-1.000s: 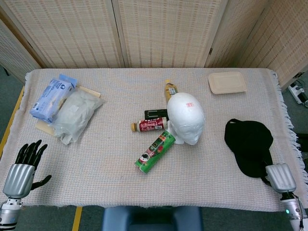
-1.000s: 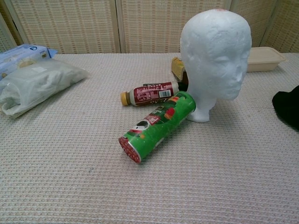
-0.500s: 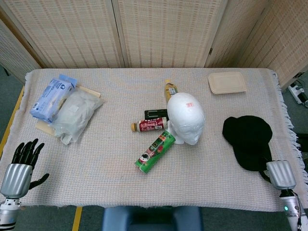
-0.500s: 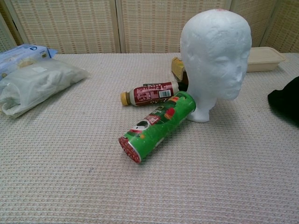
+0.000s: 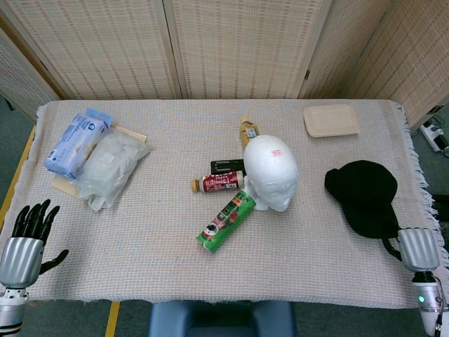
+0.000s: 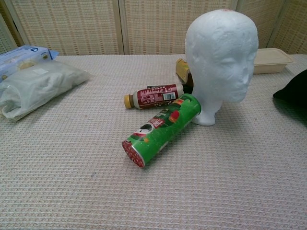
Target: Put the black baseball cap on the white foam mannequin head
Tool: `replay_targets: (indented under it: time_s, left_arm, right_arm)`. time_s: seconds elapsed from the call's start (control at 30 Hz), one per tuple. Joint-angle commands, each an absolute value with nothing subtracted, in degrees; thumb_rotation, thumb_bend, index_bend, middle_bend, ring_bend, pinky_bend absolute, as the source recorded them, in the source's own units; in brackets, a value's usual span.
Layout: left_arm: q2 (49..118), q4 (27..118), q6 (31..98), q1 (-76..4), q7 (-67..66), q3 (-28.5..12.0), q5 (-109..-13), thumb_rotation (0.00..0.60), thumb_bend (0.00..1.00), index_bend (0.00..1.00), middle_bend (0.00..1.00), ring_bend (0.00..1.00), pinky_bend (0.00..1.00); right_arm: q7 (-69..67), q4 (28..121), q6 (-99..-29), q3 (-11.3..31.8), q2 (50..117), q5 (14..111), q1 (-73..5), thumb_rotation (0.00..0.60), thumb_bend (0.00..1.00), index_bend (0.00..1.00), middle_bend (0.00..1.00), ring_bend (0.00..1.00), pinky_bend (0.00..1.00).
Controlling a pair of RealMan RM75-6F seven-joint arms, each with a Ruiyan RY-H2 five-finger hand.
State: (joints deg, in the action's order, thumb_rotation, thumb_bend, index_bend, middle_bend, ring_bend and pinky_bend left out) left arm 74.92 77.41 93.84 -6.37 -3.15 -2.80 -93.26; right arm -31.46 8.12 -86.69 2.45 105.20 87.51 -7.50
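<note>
The white foam mannequin head (image 5: 271, 172) stands upright mid-table, facing right in the chest view (image 6: 221, 52). The black baseball cap (image 5: 363, 198) is at the right side of the table, its crown raised; only its left edge (image 6: 292, 96) shows in the chest view. My right hand (image 5: 417, 249) is at the table's front right corner and grips the cap's near edge; its fingers are mostly hidden by the cap. My left hand (image 5: 27, 240) hovers at the front left corner, fingers spread, holding nothing.
A green snack tube (image 5: 226, 221) lies against the mannequin's base, with a red-labelled bottle (image 5: 219, 182), a small dark item and a yellow bottle (image 5: 248, 130) behind it. Plastic bags (image 5: 105, 165) and a blue pack (image 5: 77, 140) lie at far left. A beige lidded tray (image 5: 331, 120) sits at back right.
The cap has been lifted and tilted up, bunching toward the back; my right hand moved slightly right with it. My left hand barely moved.
</note>
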Motion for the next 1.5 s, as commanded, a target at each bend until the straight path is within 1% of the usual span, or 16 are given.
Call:
replay_targets:
  time_s: [0.03, 0.23, 0.37, 0.53, 0.67, 0.8, 1.13, 1.33, 1.5]
  left_arm:
    - [75.11, 77.24, 93.94, -6.42, -3.21, -2.90, -93.25, 0.600, 0.17, 0.00, 0.00, 0.00, 0.04]
    - [75.39, 77.01, 94.09, -6.44, -3.26, -3.02, -93.16, 0.600, 0.17, 0.00, 0.00, 0.00, 0.04]
    - [75.42, 77.07, 94.33, -6.40, -3.33, -3.13, -93.17, 0.600, 0.17, 0.00, 0.00, 0.00, 0.04]
    - [75.43, 77.10, 94.43, -6.41, -3.21, -3.24, -93.07, 0.600, 0.17, 0.00, 0.00, 0.00, 0.04]
    - [75.42, 77.13, 94.41, -6.44, -3.08, -3.27, -93.03, 0.600, 0.17, 0.00, 0.00, 0.00, 0.04]
    - [75.48, 77.13, 94.25, -6.48, -3.06, -3.29, -92.87, 0.600, 0.17, 0.00, 0.00, 0.00, 0.04]
    - [75.08, 77.51, 94.49, -6.40, -2.62, -3.58, -92.55, 0.600, 0.17, 0.00, 0.00, 0.00, 0.04]
    - [75.06, 77.60, 94.33, -6.44, -2.64, -3.41, -92.68, 0.600, 0.17, 0.00, 0.00, 0.00, 0.04]
    - [75.26, 77.56, 93.91, -6.58, -2.82, -3.41, -92.50, 0.600, 0.17, 0.00, 0.00, 0.00, 0.04]
  right_arm:
    - [-32.21, 8.36, -87.27, 2.76, 105.16, 87.23, -7.67, 0.600, 0.35, 0.54, 1.00, 1.00, 1.00]
    - [-33.90, 8.72, -88.38, 3.55, 104.89, 86.53, -8.04, 0.600, 0.39, 0.59, 1.00, 1.00, 1.00]
    - [-34.97, 9.16, -89.04, 4.36, 104.66, 85.81, -8.44, 0.600, 0.39, 0.67, 1.00, 1.00, 1.00]
    - [-36.97, 10.10, -90.38, 6.34, 104.26, 84.08, -9.33, 0.600, 0.39, 0.69, 1.00, 1.00, 1.00]
    - [-38.88, 11.14, -90.77, 8.38, 103.69, 82.27, -10.30, 0.600, 0.39, 0.72, 1.00, 1.00, 1.00]
    - [-40.31, 12.25, -91.32, 10.20, 102.73, 80.81, -11.56, 0.600, 0.39, 0.74, 1.00, 1.00, 1.00]
    - [-39.32, 14.85, -92.86, 12.81, 100.86, 79.18, -14.87, 0.600, 0.38, 0.75, 1.00, 1.00, 1.00]
    - [-38.58, 17.42, -94.46, 16.18, 98.65, 77.15, -18.59, 0.600, 0.38, 0.76, 1.00, 1.00, 1.00]
    - [-36.96, 21.79, -97.07, 19.05, 95.71, 76.00, -21.87, 0.600, 0.38, 0.76, 1.00, 1.00, 1.00]
